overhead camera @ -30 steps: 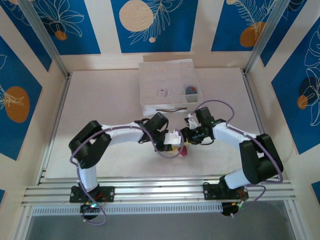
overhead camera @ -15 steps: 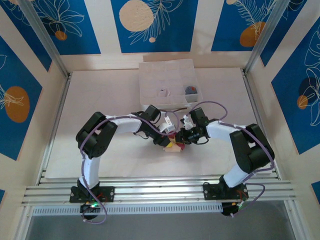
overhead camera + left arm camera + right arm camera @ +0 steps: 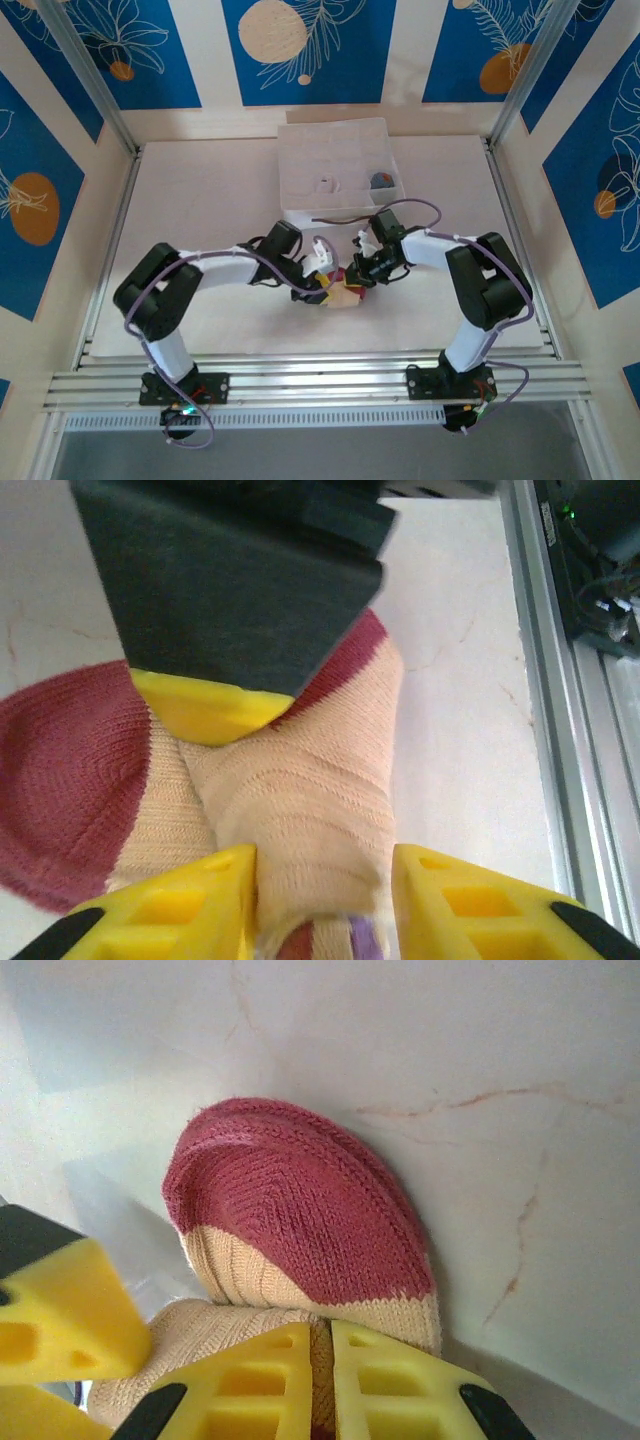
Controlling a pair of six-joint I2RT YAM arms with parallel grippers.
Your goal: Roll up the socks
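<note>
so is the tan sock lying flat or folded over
Folded over: the tan sock is doubled into a thick wad between the fingers of the left gripper, maroon toe poking out, the right gripper pinching a fold.

The tan knitted sock with a maroon toe (image 3: 300, 800) runs off the left wrist view's bottom edge, partly hidden behind a blurred dark housing (image 3: 230, 580); a whitish item (image 3: 327, 185) and a greyish item (image 3: 381, 181) in the white compartment box (image 3: 300, 150) are too small to identify.
</note>
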